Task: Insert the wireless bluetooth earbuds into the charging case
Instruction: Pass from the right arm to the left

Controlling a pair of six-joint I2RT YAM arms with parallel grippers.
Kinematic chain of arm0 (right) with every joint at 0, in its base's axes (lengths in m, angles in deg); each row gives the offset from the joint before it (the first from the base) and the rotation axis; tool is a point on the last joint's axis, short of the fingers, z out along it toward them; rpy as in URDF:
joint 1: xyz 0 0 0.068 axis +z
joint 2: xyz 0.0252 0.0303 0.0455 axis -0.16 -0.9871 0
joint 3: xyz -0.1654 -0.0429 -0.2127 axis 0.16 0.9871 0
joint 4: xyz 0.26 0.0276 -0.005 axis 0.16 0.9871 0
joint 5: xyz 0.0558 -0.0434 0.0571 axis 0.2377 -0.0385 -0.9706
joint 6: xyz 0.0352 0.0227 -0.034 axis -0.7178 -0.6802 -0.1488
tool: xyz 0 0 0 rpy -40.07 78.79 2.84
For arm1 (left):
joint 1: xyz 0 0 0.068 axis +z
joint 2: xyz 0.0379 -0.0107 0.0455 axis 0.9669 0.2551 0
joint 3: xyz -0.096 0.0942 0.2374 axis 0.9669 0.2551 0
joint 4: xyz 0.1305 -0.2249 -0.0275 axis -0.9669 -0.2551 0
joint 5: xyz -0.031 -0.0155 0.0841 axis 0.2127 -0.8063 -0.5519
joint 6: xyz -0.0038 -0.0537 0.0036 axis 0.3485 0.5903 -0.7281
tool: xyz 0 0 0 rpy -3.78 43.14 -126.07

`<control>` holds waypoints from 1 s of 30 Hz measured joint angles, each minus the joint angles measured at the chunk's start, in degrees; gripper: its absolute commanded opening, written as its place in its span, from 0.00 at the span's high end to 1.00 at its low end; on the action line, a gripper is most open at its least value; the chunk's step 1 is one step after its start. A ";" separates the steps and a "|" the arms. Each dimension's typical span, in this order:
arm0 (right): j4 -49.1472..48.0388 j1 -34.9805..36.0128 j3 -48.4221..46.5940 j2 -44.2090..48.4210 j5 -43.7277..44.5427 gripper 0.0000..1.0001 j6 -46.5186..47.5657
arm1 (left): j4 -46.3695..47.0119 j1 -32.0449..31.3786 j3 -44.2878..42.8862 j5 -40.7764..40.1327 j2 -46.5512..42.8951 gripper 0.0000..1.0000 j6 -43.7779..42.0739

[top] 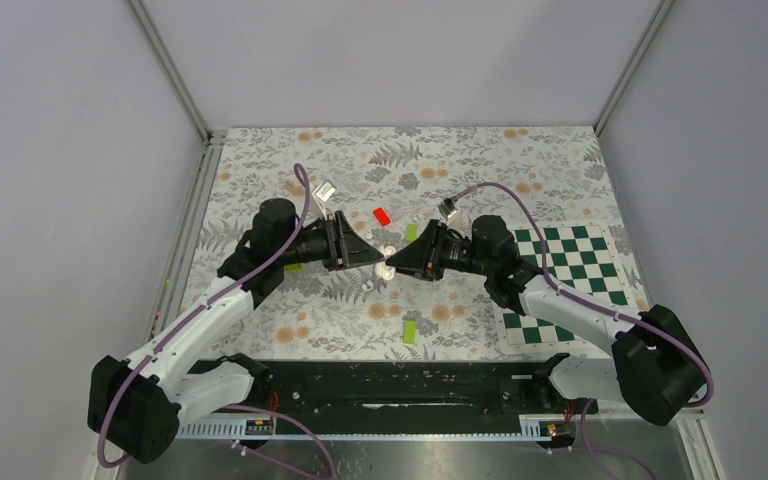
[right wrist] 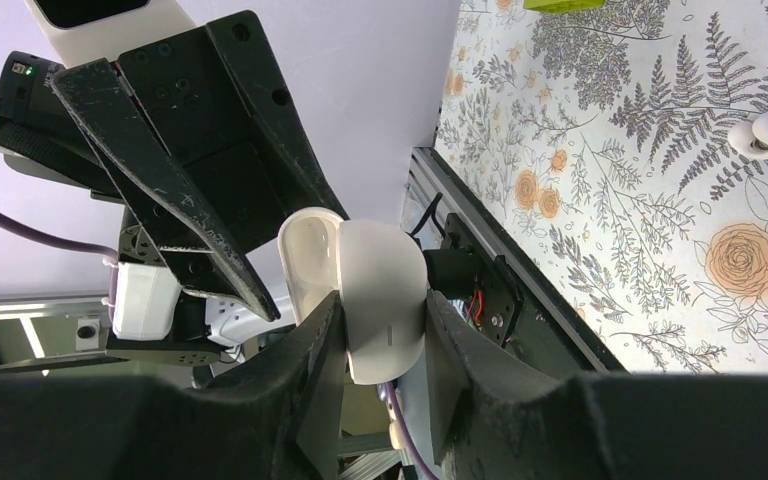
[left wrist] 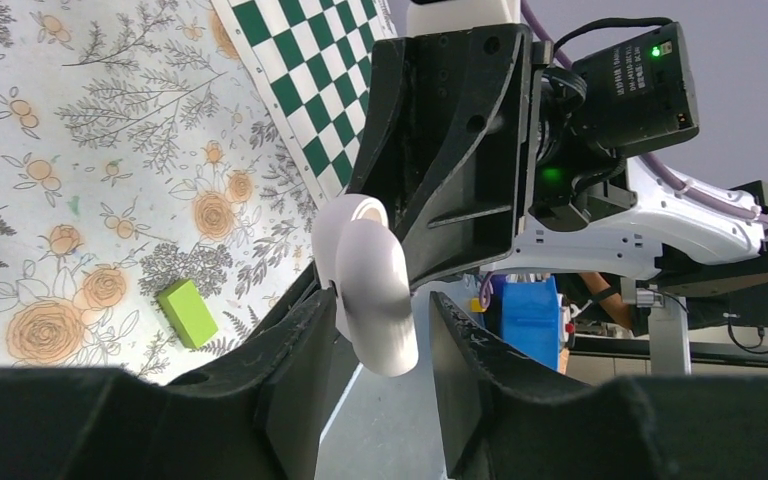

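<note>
1. Step in hand: our left claw (left wrist: 375, 335), partly closed, is about to close on the opened charging case (right wrist: 385, 290) that our right claw grips above the table's (top: 520, 170) middle.
2. Next, we judge, one claw must let go and fetch the earbud (right wrist: 763, 133) lying on the table.

No word or number can be read with certainty. The black camera box (left wrist: 632, 85), seen from the left wrist, carries a few lines of small white print, but the letters are too fine to make out.
</note>
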 measured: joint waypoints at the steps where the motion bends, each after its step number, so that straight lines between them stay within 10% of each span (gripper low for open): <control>1: 0.00 0.00 0.00 0.00 -0.02 1.00 -0.02 | 0.48 0.00 0.02 0.35 0.17 0.64 0.22; 8: -0.04 0.00 0.00 -0.39 -0.11 1.00 -0.04 | 1.22 0.04 0.68 0.98 0.37 0.72 0.55; 14: -0.07 0.00 0.00 -0.52 -0.11 1.00 -0.07 | 1.20 0.04 0.72 1.18 0.48 0.43 0.31; 20: -0.07 0.00 0.00 -0.52 -0.09 1.00 -0.04 | -1.14 0.04 0.66 0.98 0.59 0.67 -1.27; 30: 0.35 0.00 0.00 -0.79 0.00 1.00 -0.04 | -1.77 0.04 0.22 0.96 0.55 0.76 -1.77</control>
